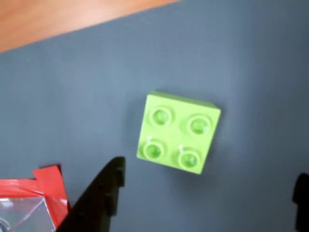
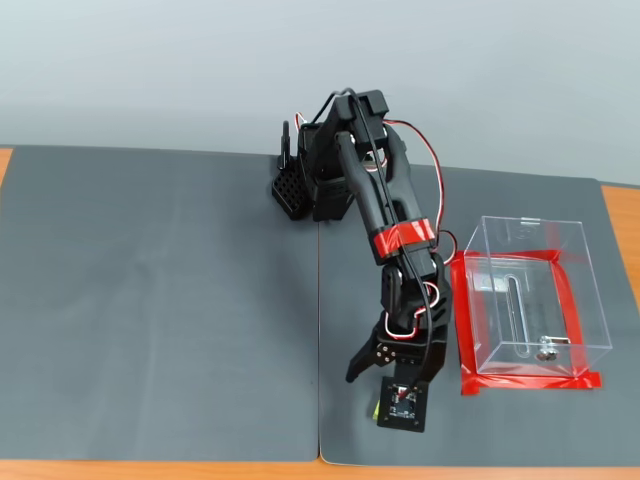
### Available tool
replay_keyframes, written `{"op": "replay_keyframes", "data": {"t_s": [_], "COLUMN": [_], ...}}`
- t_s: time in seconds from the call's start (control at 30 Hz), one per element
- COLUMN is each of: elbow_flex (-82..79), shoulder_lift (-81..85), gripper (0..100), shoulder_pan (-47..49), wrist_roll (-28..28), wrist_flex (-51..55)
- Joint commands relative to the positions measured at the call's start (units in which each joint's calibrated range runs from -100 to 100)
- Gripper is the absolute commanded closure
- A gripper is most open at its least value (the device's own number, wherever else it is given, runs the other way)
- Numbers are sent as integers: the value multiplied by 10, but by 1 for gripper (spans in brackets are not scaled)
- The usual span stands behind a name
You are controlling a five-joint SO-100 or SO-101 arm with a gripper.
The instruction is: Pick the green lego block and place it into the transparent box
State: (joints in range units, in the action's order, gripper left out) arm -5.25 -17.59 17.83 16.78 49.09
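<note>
Gripper (image 1: 207, 193) spread, above block (image 1: 177, 133) — descend straight, straddle opposite flat sides, centre before closing; box (image 2: 530, 295) waits alongside.

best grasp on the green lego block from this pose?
Grip the green lego block across two opposite flat side walls, coming straight down from above. It sits studs-up and slightly rotated on the mat, clear all round; the open gripper already straddles below it in the wrist view, so twist to square up.

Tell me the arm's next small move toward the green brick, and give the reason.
Probably lower straight down, jaws kept open. In the wrist view the small lime-green square plastic brick lies flat on the dark grey mat, between and ahead of the black two-finger gripper, whose fingertips hang apart and touch nothing.
</note>
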Motion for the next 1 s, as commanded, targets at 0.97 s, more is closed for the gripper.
{"op": "replay_keyframes", "data": {"t_s": [0.97], "elbow_flex": [77], "shoulder_lift": [-78], "gripper": [61], "shoulder_pan": [-6], "wrist_roll": [0], "wrist_flex": [-27]}}
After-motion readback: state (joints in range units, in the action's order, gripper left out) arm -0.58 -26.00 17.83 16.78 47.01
